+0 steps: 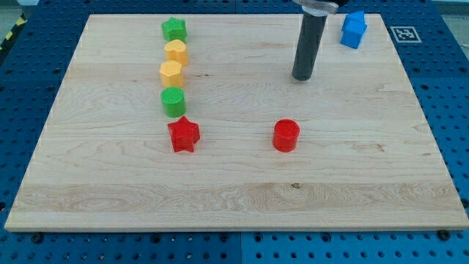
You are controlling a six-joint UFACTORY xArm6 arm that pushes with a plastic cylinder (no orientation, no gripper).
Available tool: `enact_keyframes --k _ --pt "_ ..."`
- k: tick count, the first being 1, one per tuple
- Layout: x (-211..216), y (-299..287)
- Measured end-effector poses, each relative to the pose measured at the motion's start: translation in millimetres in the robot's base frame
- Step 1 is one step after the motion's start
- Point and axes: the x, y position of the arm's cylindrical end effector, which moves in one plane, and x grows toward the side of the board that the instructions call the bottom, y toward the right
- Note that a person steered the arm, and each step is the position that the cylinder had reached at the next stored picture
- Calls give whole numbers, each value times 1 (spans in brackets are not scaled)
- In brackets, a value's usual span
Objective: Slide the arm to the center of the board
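My tip [302, 77] rests on the wooden board [234, 183], right of centre in the upper half. A red cylinder [286, 136] lies below it, a short way toward the view's bottom. A blue block [353, 29] sits to the upper right of the tip. On the left, a column of blocks runs downward: a green star-like block [174, 29], a yellow heart, a yellow hexagon [176, 52], a green cylinder [174, 102] and a red star [183, 135]. The tip touches no block.
The board lies on a blue perforated table [29, 66]. A printed marker tag [404, 34] sits off the board's top right corner.
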Motion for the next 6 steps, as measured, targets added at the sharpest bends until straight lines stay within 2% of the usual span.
enact_keyframes --k 2,4,6 --pt "7 -9" --pt "-1 -98" --pt "-1 -99"
